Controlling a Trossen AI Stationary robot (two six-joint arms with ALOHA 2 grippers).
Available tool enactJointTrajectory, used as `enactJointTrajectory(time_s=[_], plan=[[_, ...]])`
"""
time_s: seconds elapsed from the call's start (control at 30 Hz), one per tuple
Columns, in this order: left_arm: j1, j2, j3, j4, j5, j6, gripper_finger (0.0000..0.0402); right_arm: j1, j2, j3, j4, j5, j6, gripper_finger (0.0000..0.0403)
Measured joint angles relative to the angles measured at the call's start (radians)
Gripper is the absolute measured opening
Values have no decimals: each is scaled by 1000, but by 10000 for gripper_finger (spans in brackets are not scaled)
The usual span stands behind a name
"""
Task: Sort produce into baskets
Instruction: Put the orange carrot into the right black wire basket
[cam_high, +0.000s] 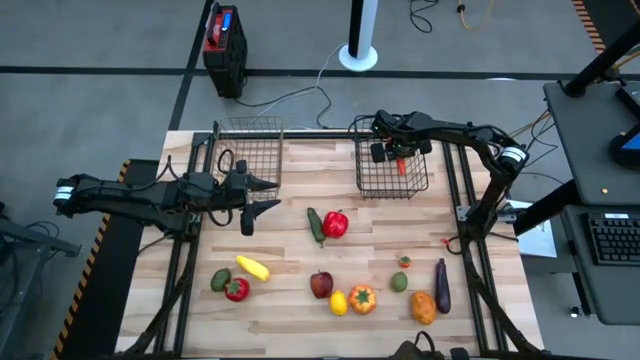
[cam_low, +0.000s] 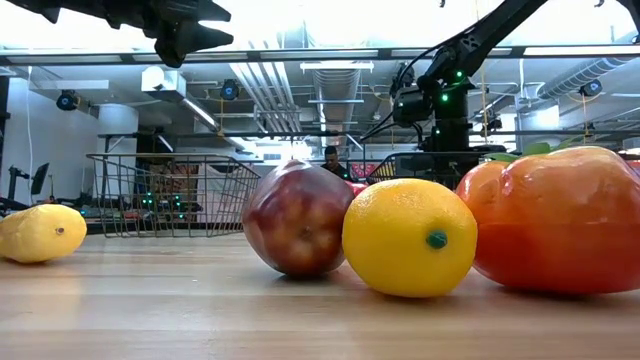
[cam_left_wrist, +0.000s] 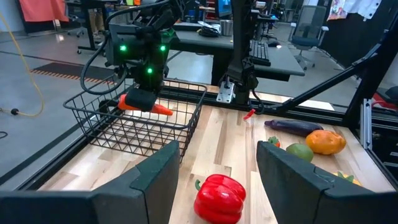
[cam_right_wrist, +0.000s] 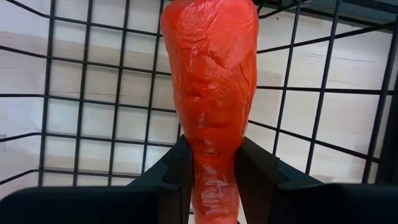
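Right gripper (cam_high: 400, 158) hangs over the right wire basket (cam_high: 392, 185), fingers (cam_right_wrist: 177, 174) clenched on an orange-red carrot (cam_right_wrist: 211, 93) held just above the basket's mesh floor. Left gripper (cam_high: 262, 195) hovers beside the left basket (cam_high: 248, 128), fingers (cam_left_wrist: 155, 171) released with nothing between them, red bell pepper (cam_left_wrist: 219, 198) on the worktop (cam_high: 290, 310) ahead of it. Remaining produce lies loose on the worktop: cucumber (cam_high: 315, 225), yellow squash (cam_high: 252, 267), apple (cam_high: 321, 285), lemon (cam_high: 338, 302), eggplant (cam_high: 442, 284).

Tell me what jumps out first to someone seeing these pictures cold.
The right gripper is shut on an orange-red carrot, held over the right basket. The left gripper hovers open beside the left basket, the red bell pepper ahead of it at mid-table, with loose produce along the near edge.
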Motion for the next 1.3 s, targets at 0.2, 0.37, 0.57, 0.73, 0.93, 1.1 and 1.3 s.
enactJointTrajectory(time_s=[0.2, 0.37, 0.57, 0.73, 0.93, 1.1, 1.3], plan=[[0, 0, 0, 0, 0, 0, 198, 3, 0, 0, 4, -28, 20, 88], [0, 0, 0, 0, 0, 0, 198, 9, 0, 0, 8, -30, 28, 91], [0, 0, 0, 0, 0, 0, 198, 9, 0, 0, 13, -35, 30, 92], [0, 0, 0, 0, 0, 0, 198, 10, 0, -1, 16, -36, 31, 93], [0, 0, 0, 0, 0, 0, 198, 11, 0, -2, 21, -37, 31, 93], [0, 0, 0, 0, 0, 0, 198, 11, 0, -2, 26, -36, 31, 93], [0, 0, 0, 0, 0, 0, 198, 14, 0, -4, 45, -41, 30, 93]])
